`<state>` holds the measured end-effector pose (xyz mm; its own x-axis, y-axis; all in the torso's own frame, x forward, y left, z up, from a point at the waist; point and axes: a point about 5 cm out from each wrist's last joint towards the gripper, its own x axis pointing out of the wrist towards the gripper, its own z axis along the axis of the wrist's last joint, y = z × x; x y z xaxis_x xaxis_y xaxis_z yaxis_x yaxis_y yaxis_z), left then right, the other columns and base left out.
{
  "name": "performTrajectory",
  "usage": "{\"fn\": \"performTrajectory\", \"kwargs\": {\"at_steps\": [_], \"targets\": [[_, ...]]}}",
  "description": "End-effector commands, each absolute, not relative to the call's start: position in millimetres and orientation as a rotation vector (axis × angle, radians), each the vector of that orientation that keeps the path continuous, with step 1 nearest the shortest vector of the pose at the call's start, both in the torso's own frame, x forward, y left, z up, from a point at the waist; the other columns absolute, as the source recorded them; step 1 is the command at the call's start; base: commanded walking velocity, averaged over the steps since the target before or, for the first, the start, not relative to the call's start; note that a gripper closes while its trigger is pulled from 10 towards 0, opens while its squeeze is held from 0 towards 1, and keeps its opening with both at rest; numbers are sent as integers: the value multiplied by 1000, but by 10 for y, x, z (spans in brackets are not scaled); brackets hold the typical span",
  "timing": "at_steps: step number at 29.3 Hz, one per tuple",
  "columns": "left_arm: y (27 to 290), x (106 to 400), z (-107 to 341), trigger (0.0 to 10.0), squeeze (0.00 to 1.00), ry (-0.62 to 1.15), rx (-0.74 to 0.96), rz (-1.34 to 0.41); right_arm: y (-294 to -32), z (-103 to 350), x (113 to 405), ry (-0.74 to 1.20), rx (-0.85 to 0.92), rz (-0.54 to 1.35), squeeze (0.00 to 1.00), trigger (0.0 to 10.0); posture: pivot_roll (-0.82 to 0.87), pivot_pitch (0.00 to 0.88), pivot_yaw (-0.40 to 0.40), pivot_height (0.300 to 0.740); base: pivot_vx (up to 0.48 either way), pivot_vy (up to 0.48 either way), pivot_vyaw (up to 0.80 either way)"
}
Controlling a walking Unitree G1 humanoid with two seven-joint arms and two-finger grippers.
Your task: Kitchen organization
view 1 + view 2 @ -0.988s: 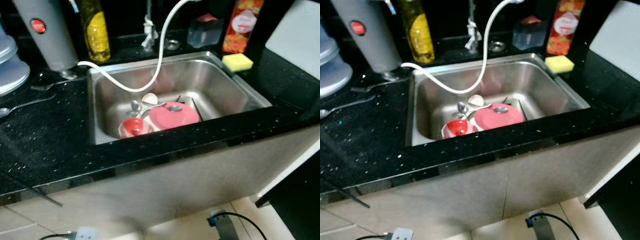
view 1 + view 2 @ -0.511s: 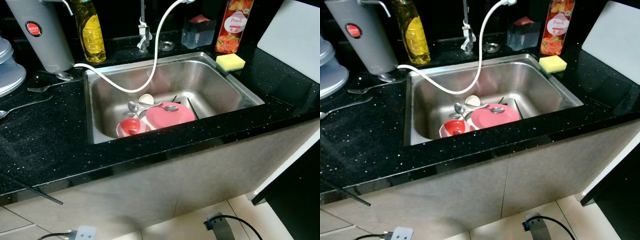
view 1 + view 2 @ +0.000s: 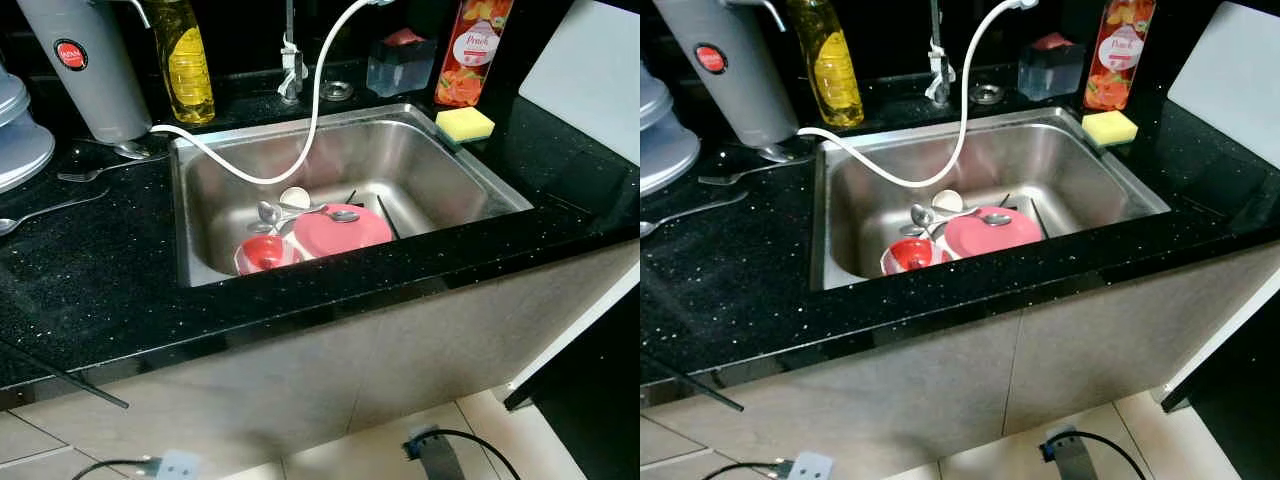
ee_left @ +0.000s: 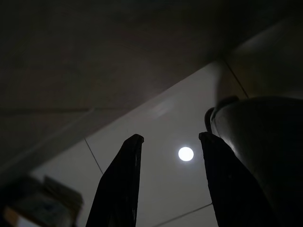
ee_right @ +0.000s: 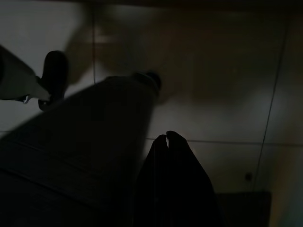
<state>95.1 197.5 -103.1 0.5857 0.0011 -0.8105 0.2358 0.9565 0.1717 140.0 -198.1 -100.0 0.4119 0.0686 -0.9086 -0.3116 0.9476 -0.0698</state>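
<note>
Sink (image 3: 455, 165) dead ahead, steel, sunk into the black countertop (image 3: 90, 285). Down in it lies a pink plate (image 3: 340, 230) with a spoon (image 3: 335, 214) across it, a red bowl (image 3: 262, 253) just beside, touching its edge. White hose (image 3: 300, 150) loops down into the basin. Yellow sponge (image 3: 464, 124) sits on the far right corner, peach bottle (image 3: 473, 50) behind it. Fork (image 3: 85, 175) and another spoon (image 3: 45, 212) lie on the counter to my left. My left gripper (image 4: 168, 151) hangs over floor tiles, fingers spread, holding nothing. My right gripper (image 5: 166, 137) hangs too, fingertips pressed together, empty.
</note>
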Motion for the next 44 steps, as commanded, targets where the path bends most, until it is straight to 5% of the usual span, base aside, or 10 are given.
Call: {"fn": "performTrajectory", "kwargs": {"at_steps": [1,14,21,29,44], "targets": [[2026,940,-1023,10000,0,939,324,-171,-1918,-1001,1423,1120,-244,267,0,10000,33,0,28,740,0,0,0],[2102,887,-1011,10000,0,926,323,-107,-1876,-989,1465,1088,-233,252,0,10000,61,0,17,740,0,0,0],[2119,864,-943,10000,0,808,323,-53,-2080,-772,1804,870,-158,179,0,10000,53,0,8,740,0,0,0],[2116,877,-916,10000,0,771,309,-91,-2192,-687,1755,743,-134,250,0,10000,52,22,10,740,0,0,0],[2166,904,-911,10000,0,770,241,11,-1964,-449,2184,566,-55,288,0,10000,41,15,21,740,0,0,0]]}}
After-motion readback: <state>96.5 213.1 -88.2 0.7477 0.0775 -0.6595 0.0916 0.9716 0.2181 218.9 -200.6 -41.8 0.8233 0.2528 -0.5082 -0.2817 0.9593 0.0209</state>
